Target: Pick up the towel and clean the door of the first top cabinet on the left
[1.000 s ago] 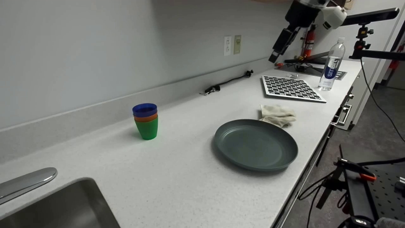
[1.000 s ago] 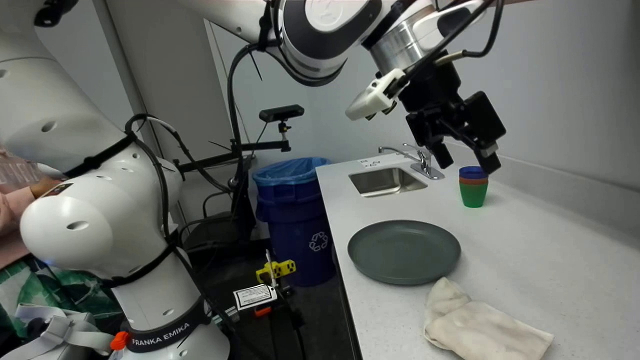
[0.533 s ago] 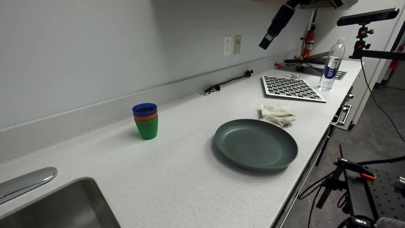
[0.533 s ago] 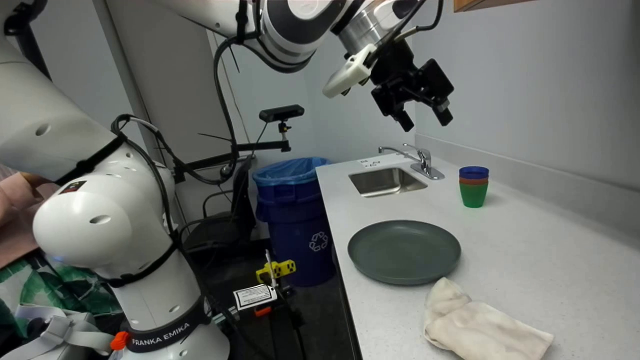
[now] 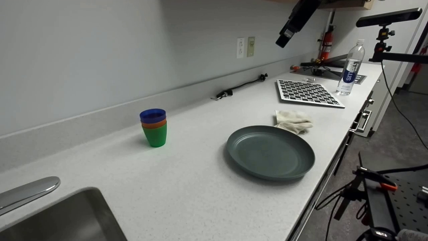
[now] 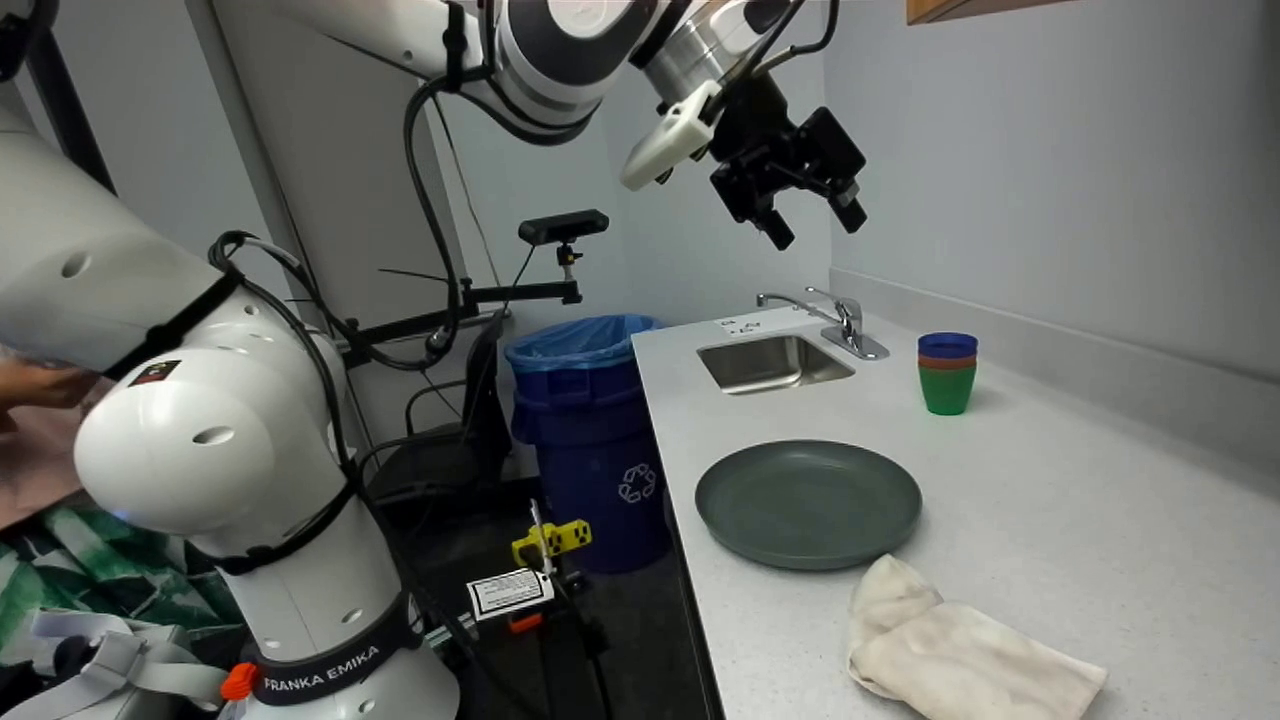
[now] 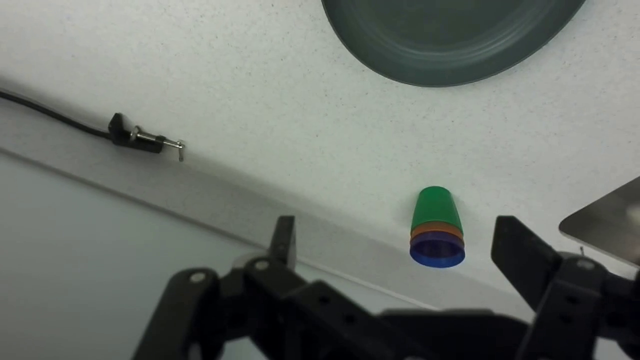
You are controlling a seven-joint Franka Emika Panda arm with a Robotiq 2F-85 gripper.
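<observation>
The cream towel [image 5: 293,121] lies folded and crumpled on the counter beside the grey-green plate; it also shows in an exterior view [image 6: 970,655]. It is out of the wrist view. My gripper [image 6: 815,228] is open and empty, high above the counter and well away from the towel. It is partly cut off in an exterior view [image 5: 284,40]. Its fingers stand wide apart in the wrist view [image 7: 395,220]. Only the lower wooden edge of a top cabinet [image 6: 985,9] shows, also in an exterior view [image 5: 362,4]. The cabinet doors are out of view.
The plate [image 6: 808,505] lies near the counter's front edge. Stacked cups [image 7: 437,225] stand near the wall. A sink [image 6: 775,363] with a faucet [image 6: 848,325], a black-and-white patterned board [image 5: 307,93], a water bottle [image 5: 350,70] and a black cable [image 5: 245,85] are on the counter.
My gripper has risen and moved away from the towel, toward the sink end, staying open. The cabinet edge has come into view behind the arm. The towel, plate and cups have not moved.
</observation>
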